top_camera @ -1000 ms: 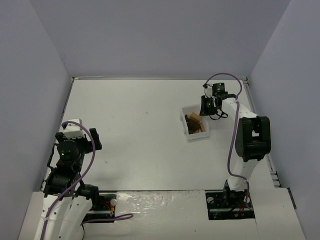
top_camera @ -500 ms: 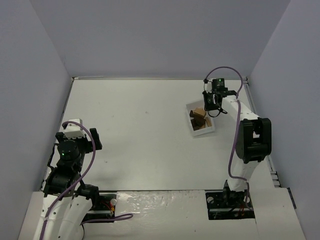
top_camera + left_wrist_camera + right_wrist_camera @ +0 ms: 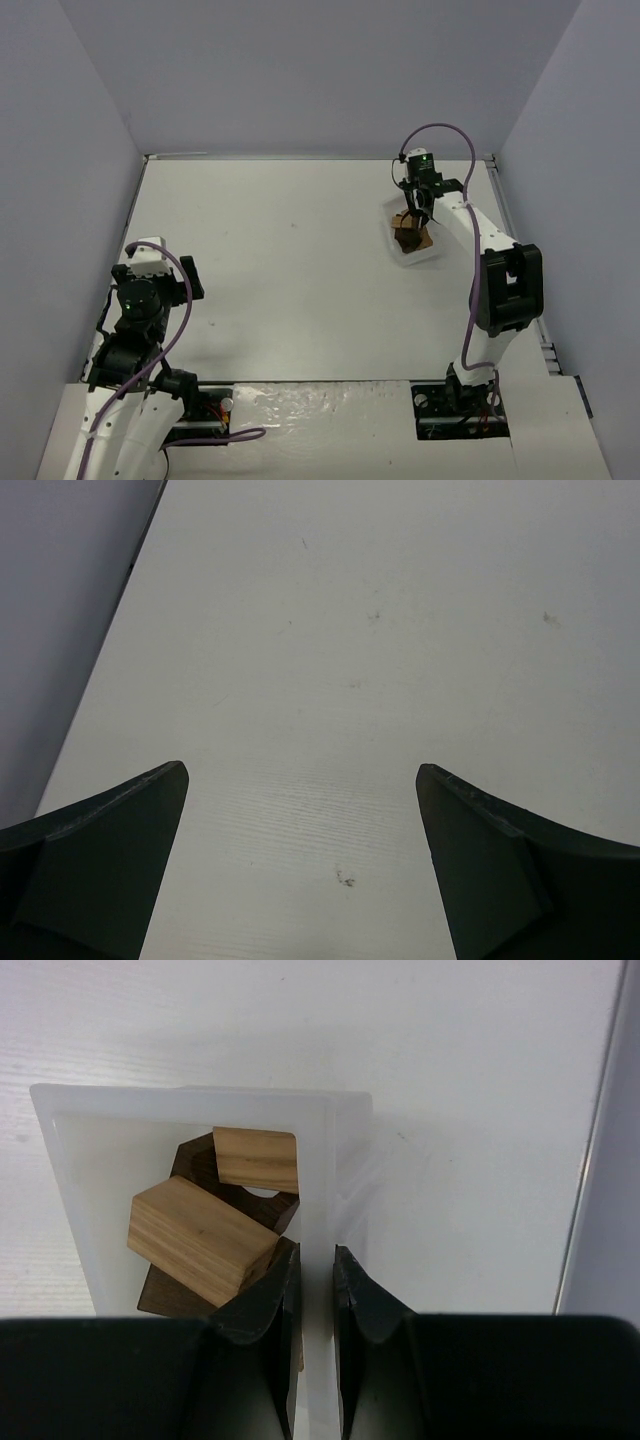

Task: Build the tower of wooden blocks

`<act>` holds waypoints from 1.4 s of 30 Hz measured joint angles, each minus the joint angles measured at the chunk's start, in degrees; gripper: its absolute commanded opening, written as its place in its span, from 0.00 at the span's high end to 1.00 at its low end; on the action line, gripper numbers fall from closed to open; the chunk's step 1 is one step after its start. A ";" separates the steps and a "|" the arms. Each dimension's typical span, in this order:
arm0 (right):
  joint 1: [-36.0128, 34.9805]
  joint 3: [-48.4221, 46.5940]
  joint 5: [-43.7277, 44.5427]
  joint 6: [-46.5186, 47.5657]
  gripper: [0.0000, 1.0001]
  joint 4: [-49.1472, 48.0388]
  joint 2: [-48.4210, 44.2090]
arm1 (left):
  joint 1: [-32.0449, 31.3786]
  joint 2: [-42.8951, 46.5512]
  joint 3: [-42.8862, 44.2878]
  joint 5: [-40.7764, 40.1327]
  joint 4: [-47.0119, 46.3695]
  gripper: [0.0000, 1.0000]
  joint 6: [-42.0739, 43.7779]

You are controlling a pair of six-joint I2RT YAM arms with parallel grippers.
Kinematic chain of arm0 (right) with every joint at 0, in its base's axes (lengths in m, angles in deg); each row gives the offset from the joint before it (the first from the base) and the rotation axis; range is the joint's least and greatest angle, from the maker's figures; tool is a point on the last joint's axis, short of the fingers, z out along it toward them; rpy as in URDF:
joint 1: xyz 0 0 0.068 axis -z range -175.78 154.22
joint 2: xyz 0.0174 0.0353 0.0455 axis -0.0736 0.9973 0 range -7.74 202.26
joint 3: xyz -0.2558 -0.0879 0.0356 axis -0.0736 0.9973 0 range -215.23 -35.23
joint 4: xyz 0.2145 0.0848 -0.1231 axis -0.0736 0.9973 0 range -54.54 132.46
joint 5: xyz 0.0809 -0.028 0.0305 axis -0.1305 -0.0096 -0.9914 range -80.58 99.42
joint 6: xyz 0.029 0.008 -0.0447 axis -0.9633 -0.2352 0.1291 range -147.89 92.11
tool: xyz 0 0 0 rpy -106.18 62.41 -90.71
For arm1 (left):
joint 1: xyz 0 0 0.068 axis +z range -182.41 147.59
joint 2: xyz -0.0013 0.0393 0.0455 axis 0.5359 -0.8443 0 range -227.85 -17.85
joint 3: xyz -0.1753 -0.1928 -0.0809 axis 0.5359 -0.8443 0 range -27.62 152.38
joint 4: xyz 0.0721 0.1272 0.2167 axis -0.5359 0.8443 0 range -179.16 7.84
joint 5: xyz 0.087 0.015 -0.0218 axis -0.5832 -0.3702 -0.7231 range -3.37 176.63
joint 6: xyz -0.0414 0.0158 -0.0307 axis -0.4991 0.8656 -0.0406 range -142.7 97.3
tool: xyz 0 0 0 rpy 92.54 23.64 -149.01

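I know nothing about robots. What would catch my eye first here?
A white tray of jumbled wooden blocks, light and dark, is at the far right of the table, one wall pinched by the right arm's jaws. The left arm's jaws hang wide open over bare tabletop, near left.

White left arm and right arm, black joint housings, purple cables, green lights, dark right hand

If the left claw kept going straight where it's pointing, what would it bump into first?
Probably just the bare table. The left gripper stands open, angled down at it, with nothing between. The white tray, which the right gripper pinches, lies off to the right.
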 measured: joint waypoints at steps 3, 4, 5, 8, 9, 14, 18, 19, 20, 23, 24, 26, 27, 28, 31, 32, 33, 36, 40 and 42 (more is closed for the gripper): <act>0.82 -1.74 1.53 0.72 1.00 0.34 0.81 | -0.20 -0.35 0.00 -0.05 0.00 0.03 -0.01; 1.07 -2.40 1.97 0.99 1.00 0.32 1.31 | -0.37 -0.63 0.00 -0.06 0.00 0.03 0.01; 1.27 -3.14 2.54 1.32 1.00 0.28 1.97 | -0.57 -0.96 0.00 -0.07 0.01 0.03 0.01; 1.71 -5.30 4.80 2.60 1.00 -0.04 4.42 | -1.10 -1.69 0.00 -0.07 0.02 0.03 -0.01; 1.74 -5.83 5.91 3.25 1.00 -0.32 5.30 | -1.24 -1.82 0.00 -0.07 0.04 0.03 -0.01; 1.75 -8.48 11.62 6.39 1.00 -1.26 9.04 | -1.47 -2.33 0.00 -0.26 0.21 0.03 -0.05; 1.64 -10.18 16.04 8.79 1.00 -1.69 10.75 | -1.50 -2.65 0.00 -0.76 0.39 0.03 -0.07; 1.55 -10.45 17.10 9.30 1.00 -2.08 11.00 | -1.53 -2.77 0.00 -0.89 0.42 0.03 -0.07; 1.38 -10.60 18.28 9.81 1.00 -2.55 11.18 | -1.54 -2.87 0.00 -1.06 0.46 0.03 -0.07; 0.96 -10.60 22.39 11.18 1.00 -4.18 11.57 | -1.52 -3.01 0.00 -1.58 0.73 0.03 -0.07; 0.70 -10.62 23.96 11.71 1.00 -4.72 11.85 | -1.54 -3.01 0.00 -1.82 0.89 0.03 -0.09; 0.06 -10.60 26.69 12.66 1.00 -5.53 12.69 | -1.54 -3.01 0.00 -2.21 1.16 0.03 -0.07; -0.34 -10.60 27.70 13.18 1.00 -5.80 13.22 | -1.53 -2.99 0.00 -2.33 1.24 0.03 -0.09; -0.73 -10.58 28.71 13.67 1.00 -6.09 13.74 | -1.53 -2.96 0.00 -2.44 1.32 0.03 -0.10; -1.88 -10.27 31.80 14.94 1.00 -7.41 15.07 | -1.53 -2.92 0.00 -2.58 1.40 0.03 -0.09; -2.17 -10.20 32.92 15.28 1.00 -7.87 15.54 | -1.54 -2.90 0.00 -2.58 1.46 0.03 -0.08; -2.53 -10.15 33.97 15.63 1.00 -8.34 15.95 | -1.57 -2.89 0.00 -2.59 1.51 0.03 -0.08; -3.60 -10.12 37.35 16.65 1.00 -9.67 17.26 | -1.72 -2.88 0.00 -2.63 1.62 0.03 -0.10; -5.26 -9.89 40.64 17.90 1.00 -10.43 18.60 | -2.18 -2.88 0.00 -2.65 1.62 0.03 -0.10; -5.98 -9.37 41.68 18.10 0.98 -10.85 18.81 | -2.40 -2.86 0.00 -2.65 1.64 0.03 -0.08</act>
